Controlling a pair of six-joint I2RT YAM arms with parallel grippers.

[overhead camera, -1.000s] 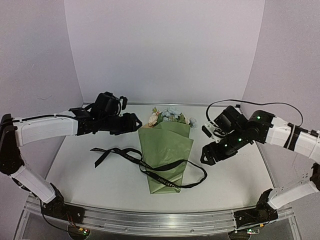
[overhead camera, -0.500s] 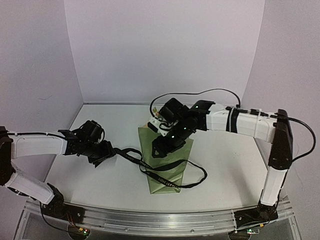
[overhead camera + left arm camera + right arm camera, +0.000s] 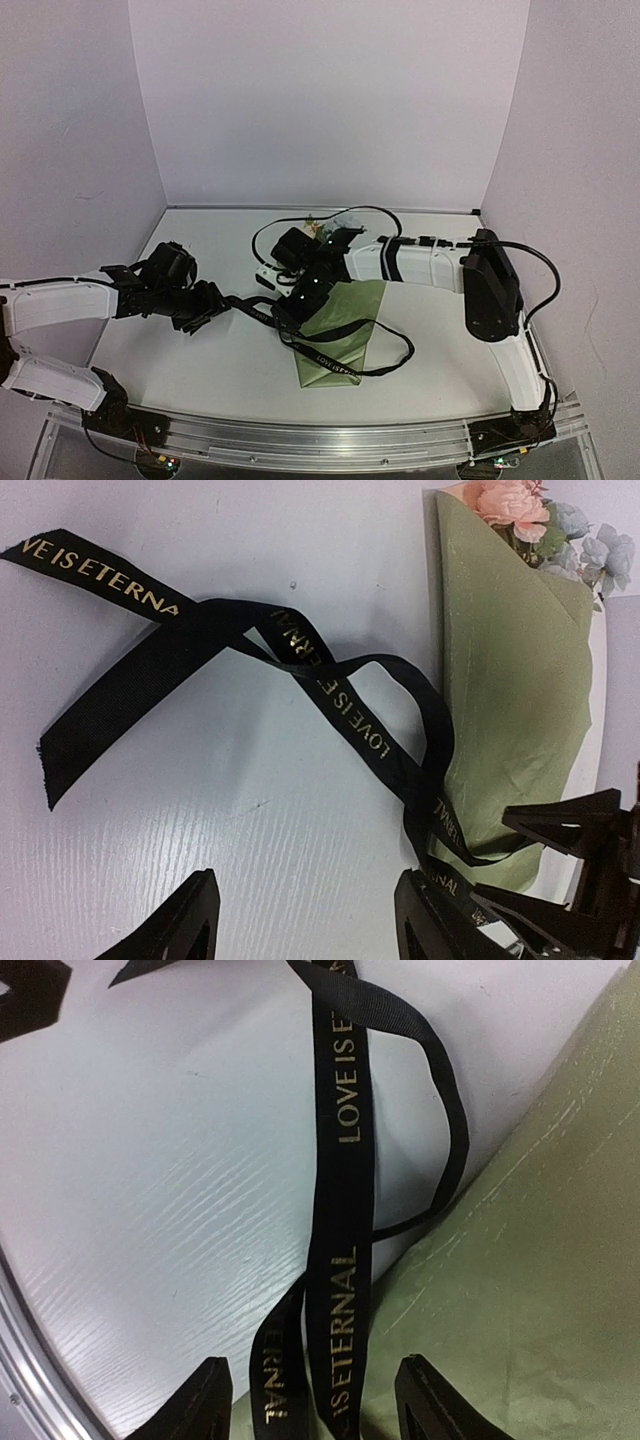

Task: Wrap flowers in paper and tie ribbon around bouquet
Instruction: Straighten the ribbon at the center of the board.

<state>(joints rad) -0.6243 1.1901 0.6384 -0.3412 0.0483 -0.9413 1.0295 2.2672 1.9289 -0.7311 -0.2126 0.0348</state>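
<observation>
I have the right gripper (image 3: 315, 1365) reached across to the left flank of the bouquet (image 3: 350, 305); its jaws stand apart with nothing pinched, and one strand of the black ribbon (image 3: 340, 1260) with pale gold lettering runs straight up the gap between them. That strand's long axis points away from the wrist, in line with the fingers, so by my reckoning a plain pinch would take it across its width without any turn of the wrist; a second, thinner strand loops off to the side and onto the green paper (image 3: 520, 1260), and I would not want both caught at once.

The left gripper (image 3: 305, 880) hangs low over the table (image 3: 250, 810) between the bouquet and the left edge; released too, with bare surface under the gap. The ribbon's free tail lies ahead of it and toward the left edge, twisted over itself, so the left arm is nearer the tail while the right is nearer the stretch at the cone.

The bouquet lies flat about mid-table, narrow end toward the near edge, wide end toward the far edge. The paper cone holds the flowers (image 3: 515, 505); pink-cream and pale blue blooms show out of its mouth, and the stems are hidden inside. The ribbon lies draped loosely across the cone's lower half, with a slack loop trailing off toward the right edge; I see no knot, so I judge the wrapping done and the tying not yet begun.
</observation>
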